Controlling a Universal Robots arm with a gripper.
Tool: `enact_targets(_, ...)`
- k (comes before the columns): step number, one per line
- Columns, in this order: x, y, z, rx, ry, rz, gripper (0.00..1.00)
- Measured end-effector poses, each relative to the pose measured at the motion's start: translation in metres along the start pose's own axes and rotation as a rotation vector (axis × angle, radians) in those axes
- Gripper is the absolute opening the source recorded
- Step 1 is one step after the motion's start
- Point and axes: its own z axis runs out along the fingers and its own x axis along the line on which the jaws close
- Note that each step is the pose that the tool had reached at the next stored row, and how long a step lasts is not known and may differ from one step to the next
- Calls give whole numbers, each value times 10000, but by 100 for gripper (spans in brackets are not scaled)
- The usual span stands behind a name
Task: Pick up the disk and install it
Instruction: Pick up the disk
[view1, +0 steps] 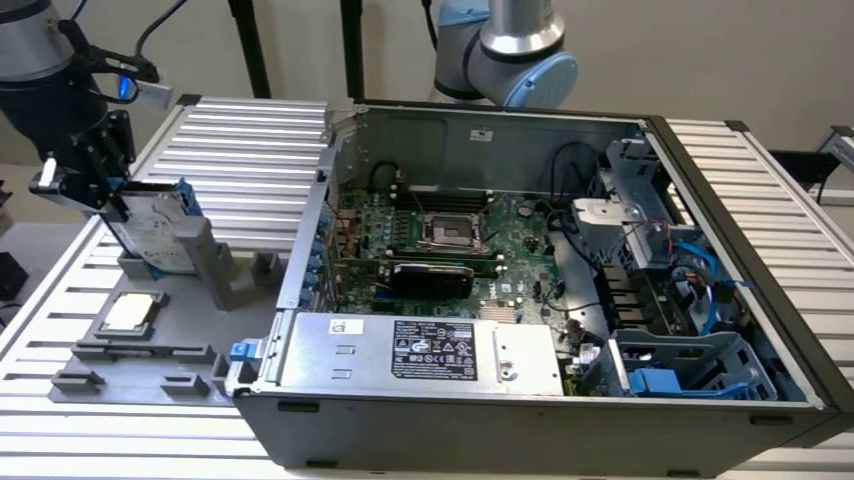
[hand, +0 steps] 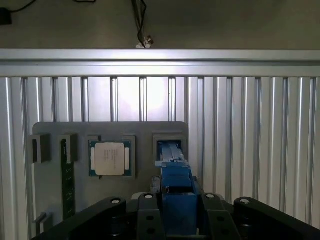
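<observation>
The disk (view1: 158, 228) stands on edge at the exterior view's left: a silver-grey drive with blue rails, its lower end at the slot of a grey holder (view1: 187, 268). My gripper (view1: 118, 203) comes down on its upper edge and is shut on it. In the wrist view the disk's blue rail (hand: 176, 186) runs between my black fingers (hand: 146, 216) down to the holder slot (hand: 170, 146). Whether the disk's lower end still sits in the slot or hangs just above it, I cannot tell.
A square silver CPU chip (view1: 130, 312) (hand: 109, 158) lies on the grey fixture plate (view1: 134, 372) beside the holder. The open computer case (view1: 441, 395) is at the exterior view's right, with a drive cage holding a blue carrier (view1: 663, 381) in its near corner. Another arm's base (view1: 514, 50) stands behind the case.
</observation>
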Motion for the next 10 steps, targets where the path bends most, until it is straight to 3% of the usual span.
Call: enact_targets(10, 0, 0, 0, 0, 0, 1, 33)
